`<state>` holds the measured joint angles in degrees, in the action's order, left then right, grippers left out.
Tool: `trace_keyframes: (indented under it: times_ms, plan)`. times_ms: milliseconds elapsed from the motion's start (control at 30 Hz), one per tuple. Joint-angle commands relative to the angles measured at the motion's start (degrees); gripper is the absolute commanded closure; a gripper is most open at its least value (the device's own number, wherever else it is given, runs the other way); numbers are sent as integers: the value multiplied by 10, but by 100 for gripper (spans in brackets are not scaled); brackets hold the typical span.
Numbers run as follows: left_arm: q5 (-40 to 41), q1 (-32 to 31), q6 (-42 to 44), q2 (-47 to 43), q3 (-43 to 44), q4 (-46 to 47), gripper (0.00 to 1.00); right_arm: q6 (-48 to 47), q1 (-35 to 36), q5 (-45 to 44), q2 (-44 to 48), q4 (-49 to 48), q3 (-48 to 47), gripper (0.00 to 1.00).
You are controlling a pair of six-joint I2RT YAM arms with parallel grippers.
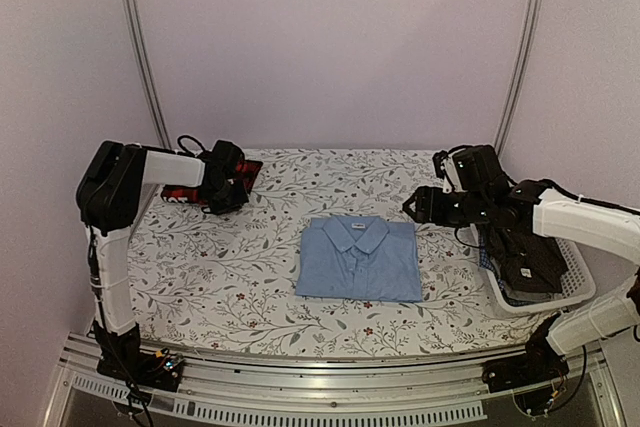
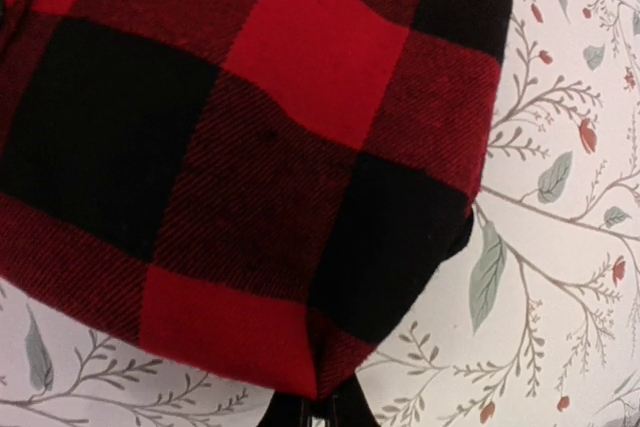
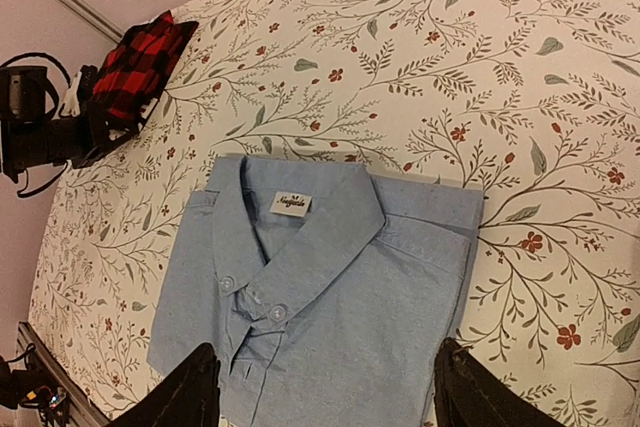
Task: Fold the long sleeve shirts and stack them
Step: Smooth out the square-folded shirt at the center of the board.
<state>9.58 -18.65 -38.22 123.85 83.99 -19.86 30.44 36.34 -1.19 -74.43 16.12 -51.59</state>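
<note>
A folded light blue shirt (image 1: 360, 259) lies collar up in the middle of the table, buttoned and flat (image 3: 330, 297). At the back left is a folded red-and-black plaid shirt (image 1: 243, 168), which fills the left wrist view (image 2: 250, 147). My left gripper (image 1: 226, 193) is shut on the near corner of that plaid shirt, the cloth pinched between the black fingertips (image 2: 322, 411). My right gripper (image 1: 418, 205) hovers open by the blue shirt's right shoulder. In its wrist view the two fingers (image 3: 185, 397) stand wide apart over the blue shirt with nothing between them.
A white plastic basket (image 1: 578, 292) at the right edge holds dark folded shirts (image 1: 525, 259). The tablecloth (image 1: 220, 277) is white with a leaf and flower print. Metal posts (image 1: 140, 47) stand at the back corners, and pale walls close the space in.
</note>
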Motion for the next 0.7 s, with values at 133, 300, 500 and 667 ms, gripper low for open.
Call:
trace_keyframes:
  times_ms: [133,300,500,667]
  plan:
    - [-43,-49,-48,-118,-156,30,100,1,3,6,10,-40,22,27]
    - [-60,-97,-91,-158,-216,48,100,-2,3,24,9,-47,29,26]
    - [-69,-168,-139,-180,-237,48,99,-1,3,43,12,-70,56,25]
    - [-76,-202,-153,-161,-207,42,98,0,3,57,1,-79,66,25]
